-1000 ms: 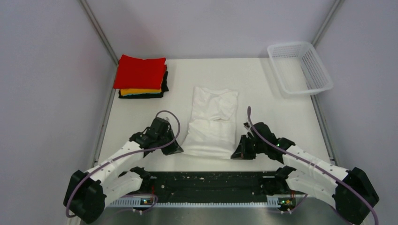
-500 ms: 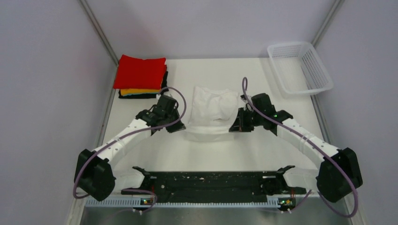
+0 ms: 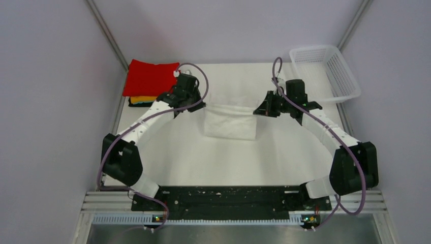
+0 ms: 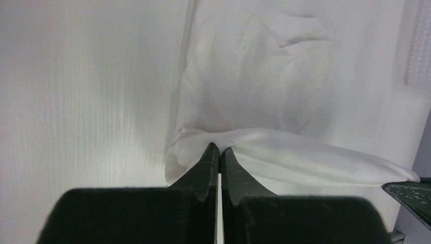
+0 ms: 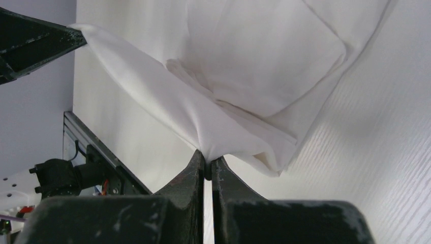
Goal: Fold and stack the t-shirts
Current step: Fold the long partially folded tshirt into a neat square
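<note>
A thin white t-shirt lies folded over on itself in the middle of the table, its lifted edge stretched between both grippers. My left gripper is shut on its left corner, seen pinched in the left wrist view. My right gripper is shut on the right corner. The cloth hangs below the held edge and rests on the table. A stack of folded t-shirts, red on top with orange-yellow and black beneath, sits at the far left.
A white plastic mesh basket stands at the far right corner. Grey walls with metal rails close in the table on three sides. The black arm-base rail runs along the near edge.
Both grippers have carried the shirt's near edge away from the bases toward the back, folding the shirt over itself. Both arms are now stretched far out.
</note>
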{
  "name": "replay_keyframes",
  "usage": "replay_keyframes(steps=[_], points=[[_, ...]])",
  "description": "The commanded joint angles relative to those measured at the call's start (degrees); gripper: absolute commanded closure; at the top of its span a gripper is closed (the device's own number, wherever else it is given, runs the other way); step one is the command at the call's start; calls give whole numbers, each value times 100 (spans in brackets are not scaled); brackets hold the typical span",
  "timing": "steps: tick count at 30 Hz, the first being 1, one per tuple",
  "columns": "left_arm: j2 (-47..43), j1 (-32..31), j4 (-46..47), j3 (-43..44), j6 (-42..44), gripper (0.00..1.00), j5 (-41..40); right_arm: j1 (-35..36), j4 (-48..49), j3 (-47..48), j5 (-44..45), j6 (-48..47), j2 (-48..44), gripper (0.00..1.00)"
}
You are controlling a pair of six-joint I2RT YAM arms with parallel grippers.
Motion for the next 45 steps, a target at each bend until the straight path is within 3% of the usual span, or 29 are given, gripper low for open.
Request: replay_keyframes(steps=[1,10,21,31,32,34,35,37,38,41,43,45], points=[[597,327,204,890,486,100,64,-284,693,440,-267,121,371,100],[1732,679,89,2359,926,100,606,-482,865,1122,-379,249,1151,100],[3251,779,440,3677,1095,100,1345,-875,1385,1124,-232,493,1783,100],[4850,794,564,5171,982,100,1615,-1060,2201,1957,-106,623,3335,100],[4967,788,583,5294,981,92,1587,-1061,2265,2099,-34,599,3487,96],[5164,801,501,5624,973,80,1523,-1075,2194,2459,162,441,3707,73],[5195,812,481,5732,972,68,1510,-1071,2057,2665,232,352,3800,60],[5102,822,530,5749,972,30,1469,-1073,1754,3101,128,209,3862,39],[4992,824,566,5713,979,5,1448,-1068,1736,3136,72,195,3774,32],[4592,823,667,5395,955,1,1479,-1068,1730,2959,46,165,3411,23],[4248,803,774,5022,934,1,1586,-1056,1739,2706,-50,229,3148,6],[3859,776,996,4522,913,1,1859,-996,1819,2412,-222,401,2922,1]])
